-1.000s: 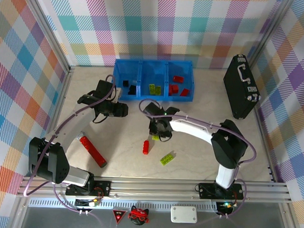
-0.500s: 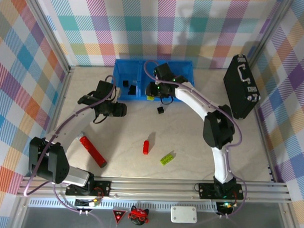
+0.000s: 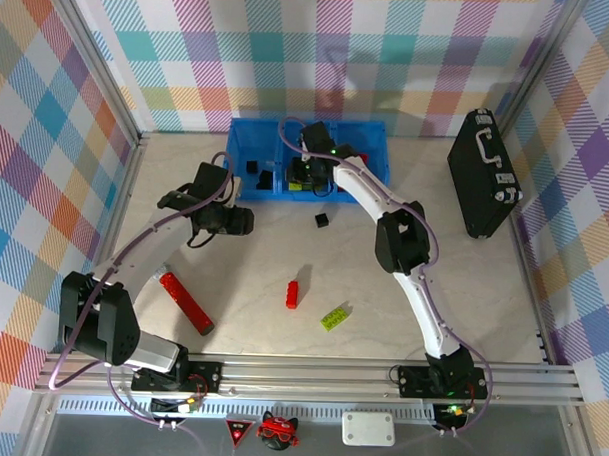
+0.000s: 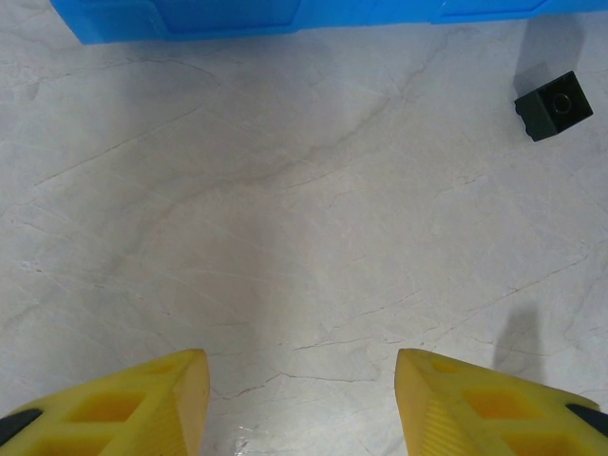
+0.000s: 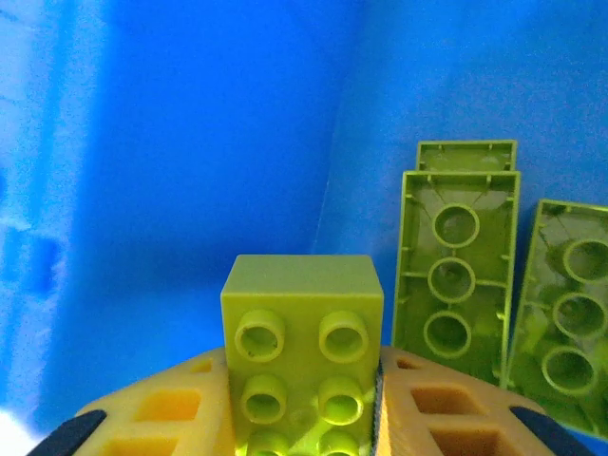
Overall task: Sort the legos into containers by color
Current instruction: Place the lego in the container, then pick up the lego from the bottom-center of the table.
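The studded lime brick [image 5: 302, 351] runs off the bottom edge, an upturned lime brick [image 5: 565, 304] off the right; the blue bins [image 4: 190, 14] are cropped at top.

In the top view you have the containers [image 3: 231, 170] in a row at upper centre of the frame. The briefcase [image 3: 483, 174] lies well to their right. Just below the middle bin sits 1 cube brick [image 3: 323, 220]. Lower, around frame centre, 2 legos lie near each other: the stacked brick [image 3: 292, 294] on the left, the slanted brick [image 3: 334, 316] lower right of it. The long bar [image 3: 185, 302] lies at lower left.

The left gripper [image 3: 247, 221] is below the left bin, left of the cube brick. The right gripper [image 3: 304, 178] is inside the middle bin. In the right wrist view, a studded brick [image 5: 302, 361] sits between its fingers, with flat bricks [image 5: 461, 275] just right of it.
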Robot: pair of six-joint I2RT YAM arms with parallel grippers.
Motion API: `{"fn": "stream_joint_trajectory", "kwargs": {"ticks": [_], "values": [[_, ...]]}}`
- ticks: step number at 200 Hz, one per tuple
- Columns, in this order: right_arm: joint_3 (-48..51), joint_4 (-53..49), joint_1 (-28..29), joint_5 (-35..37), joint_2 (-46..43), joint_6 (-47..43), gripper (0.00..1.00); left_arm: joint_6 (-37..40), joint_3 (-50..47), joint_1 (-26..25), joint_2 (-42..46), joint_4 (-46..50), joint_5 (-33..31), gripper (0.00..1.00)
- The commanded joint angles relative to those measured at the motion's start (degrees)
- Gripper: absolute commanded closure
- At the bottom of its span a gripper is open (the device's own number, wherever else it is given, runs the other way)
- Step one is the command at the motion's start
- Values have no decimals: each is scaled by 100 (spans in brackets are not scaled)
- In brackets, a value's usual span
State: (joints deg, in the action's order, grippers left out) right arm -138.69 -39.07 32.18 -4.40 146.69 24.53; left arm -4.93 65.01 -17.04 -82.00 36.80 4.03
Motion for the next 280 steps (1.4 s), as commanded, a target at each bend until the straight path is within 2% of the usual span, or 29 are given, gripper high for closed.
{"fn": "stream_joint_trajectory", "kwargs": {"ticks": [1, 17, 36, 52, 74, 115, 169, 196, 225, 280], "values": [[-296, 16, -41, 57, 205, -178, 70, -52, -50, 69, -90, -120, 132, 46], [-315, 81, -54, 70, 259, -200, 65, -56, -61, 69, -102, -129, 150, 46], [-379, 41, -54, 32, 234, -188, 53, -83, -68, 69, -124, -145, 192, 46], [-416, -72, -54, -3, 84, -170, 50, -104, -69, 60, -150, -160, 237, 46], [-266, -170, -19, 28, -364, -234, 49, -122, -59, 60, -201, -155, 317, 46], [751, -208, 51, 129, -1564, -292, 49, -205, 85, -38, -245, 126, 385, 46], [2835, -21, 257, -78, -3244, -366, 51, -347, 301, -263, -240, 391, 346, 46], [3869, 31, 529, -107, -3893, -280, 51, -342, 88, -235, -36, 42, 260, 46], [4650, -124, 1036, 224, -4358, -99, 52, -265, -35, -50, 151, -150, 221, 46], [5648, -164, 2191, 773, -4524, 1186, 54, -373, -59, 514, 134, -269, 507, 46]]}}
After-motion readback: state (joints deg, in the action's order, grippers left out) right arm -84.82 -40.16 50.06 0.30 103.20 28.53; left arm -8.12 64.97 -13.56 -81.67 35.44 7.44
